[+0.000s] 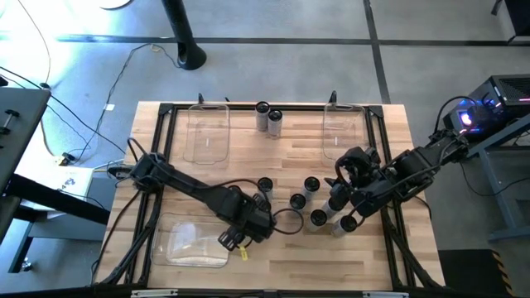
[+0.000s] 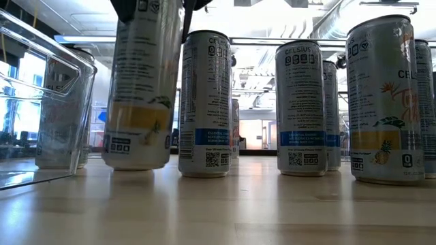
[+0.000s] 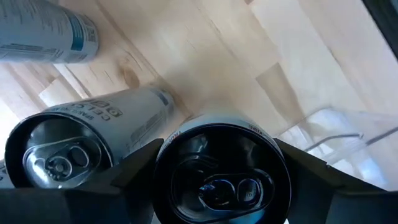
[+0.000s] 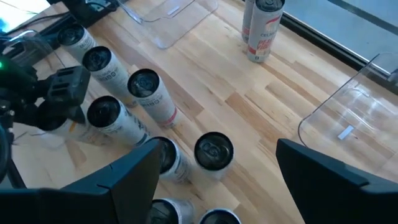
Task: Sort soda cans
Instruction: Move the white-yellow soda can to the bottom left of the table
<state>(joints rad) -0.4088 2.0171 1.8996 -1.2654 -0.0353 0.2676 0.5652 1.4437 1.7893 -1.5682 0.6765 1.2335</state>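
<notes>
We hold one soda can [image 3: 221, 171] upright in the left gripper [image 1: 245, 225], jaws closed on its sides, near the front bin [image 1: 195, 240], which looks empty. Most cans [image 1: 311, 184] still stand loose mid-worktop [image 1: 290, 149]; two cans [image 1: 269, 118] stand between the back bins [image 1: 205, 132]. The right gripper [image 1: 348, 203] hovers over the cluster, jaws wide. We judge sorting barely begun.

Cans [image 1: 311, 184] crowd centre; bins [image 1: 206, 132] flank.
</notes>
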